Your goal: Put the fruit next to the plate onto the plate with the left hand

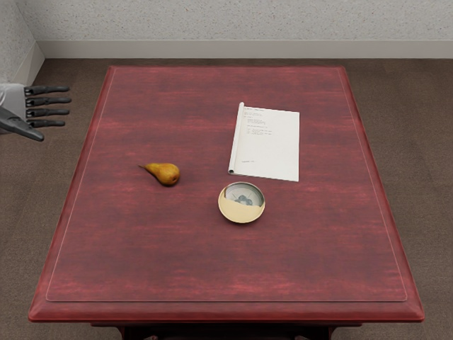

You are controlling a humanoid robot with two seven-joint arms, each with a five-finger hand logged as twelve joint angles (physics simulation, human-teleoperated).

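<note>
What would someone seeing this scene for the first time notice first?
A yellow-brown pear lies alone left of center on the dark red table, apart from the small round plate to its right. A white printed sheet lies behind the plate, and the left robot hand hovers open beyond the table's left edge.

You see 1 white document [265,143] lying flat on red wooden table [141,269], right of centre, toward far edge, faint print on top. Brown carpet [417,106] around table, pale speckled wall [248,18] behind.
</note>
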